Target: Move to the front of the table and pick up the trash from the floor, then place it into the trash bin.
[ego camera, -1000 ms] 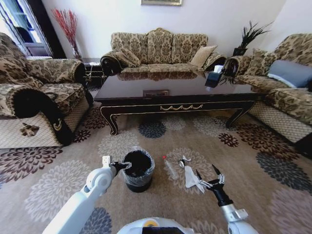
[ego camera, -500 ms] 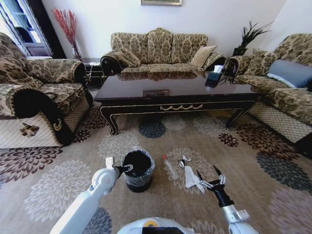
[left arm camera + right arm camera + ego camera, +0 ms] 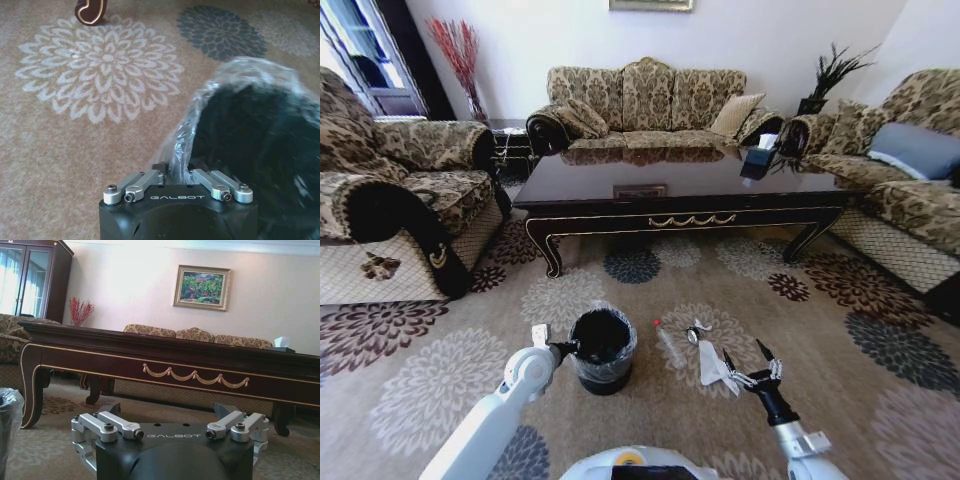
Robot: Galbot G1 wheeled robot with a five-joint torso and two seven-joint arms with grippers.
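The bin (image 3: 603,349) stands on the floor (image 3: 440,385) in front of the table (image 3: 680,185), and the left gripper (image 3: 567,348) sits at its near-left rim, jaws narrow and seemingly pinching the bag's edge, probably to steady the bin or hold its mouth open. To the bin's right lie 3 pieces of trash: a bottle (image 3: 668,342), a wrapper (image 3: 695,332) and paper (image 3: 714,365). The right gripper (image 3: 744,364) hovers low just right of the paper, fingers spread wide and empty, likely lining up a grab.
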